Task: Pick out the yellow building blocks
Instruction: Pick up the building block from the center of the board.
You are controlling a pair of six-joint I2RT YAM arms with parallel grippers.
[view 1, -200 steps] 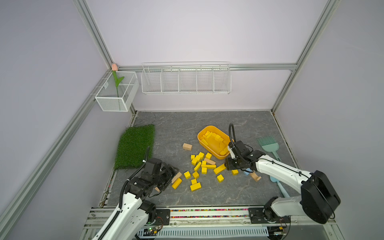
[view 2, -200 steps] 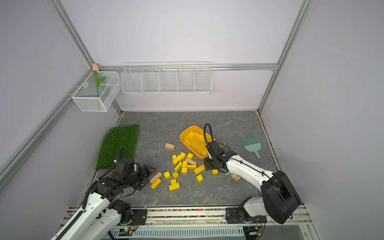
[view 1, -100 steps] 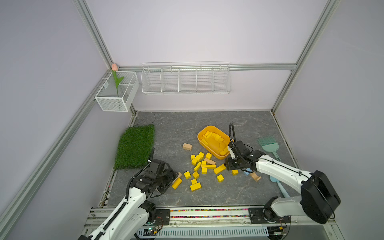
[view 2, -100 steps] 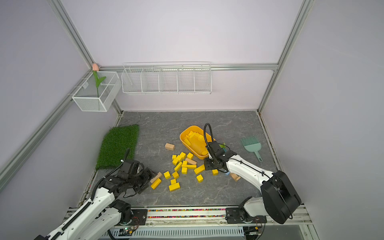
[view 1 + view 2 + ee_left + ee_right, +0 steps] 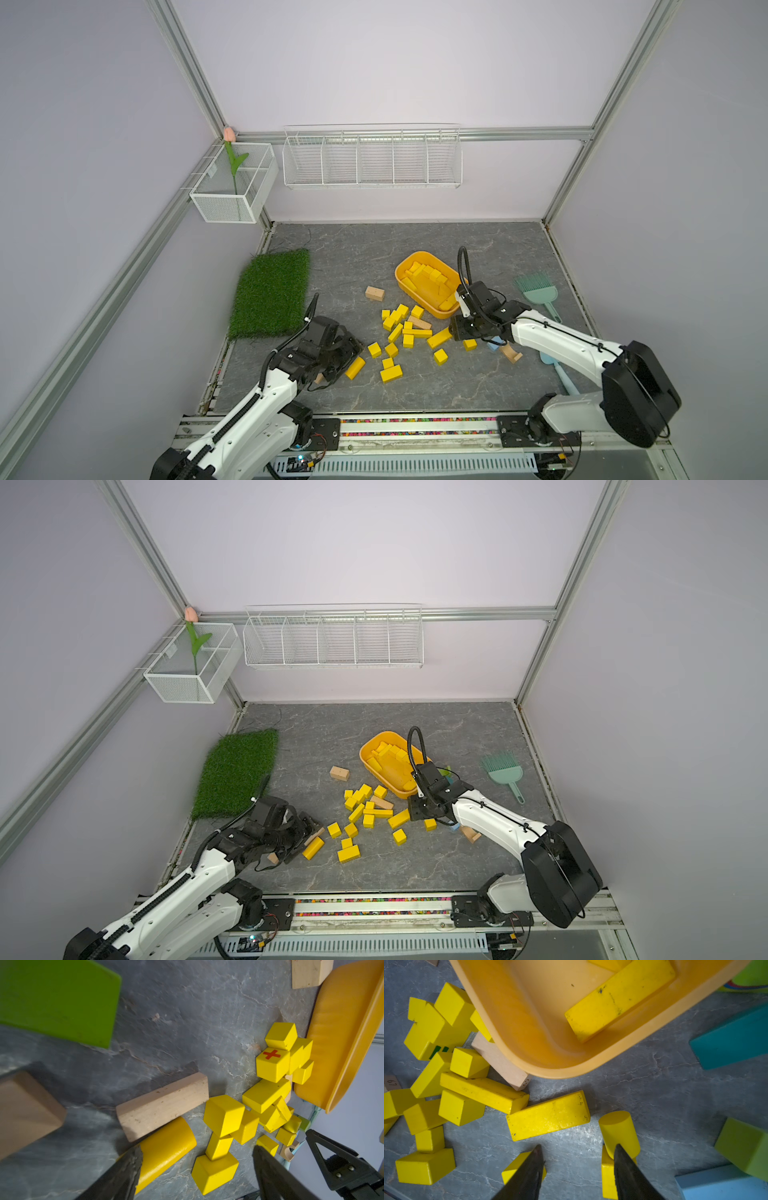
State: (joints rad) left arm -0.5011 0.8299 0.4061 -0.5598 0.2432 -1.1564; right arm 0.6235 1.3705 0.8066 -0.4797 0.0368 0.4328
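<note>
Hovering low over grey marbled tabletop (image 5: 374, 249), left gripper (image 5: 196, 1147) gapes wide, empty, beside long rounded yellow wooden block (image 5: 166, 1147). Right gripper (image 5: 578, 1145) half-spread, empty, short yellow wooden cylinder (image 5: 618, 1130) beside one finger. Yellow building blocks (image 5: 439, 337) scattered between arms; more inside yellow-orange oval plastic tub (image 5: 519, 1012).

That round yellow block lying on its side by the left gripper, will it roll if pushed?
Probably: the round yellow block lies on its side, so a sideways push could roll it. The tan plank beside it may block one direction. Glossy paint might slip.
</note>
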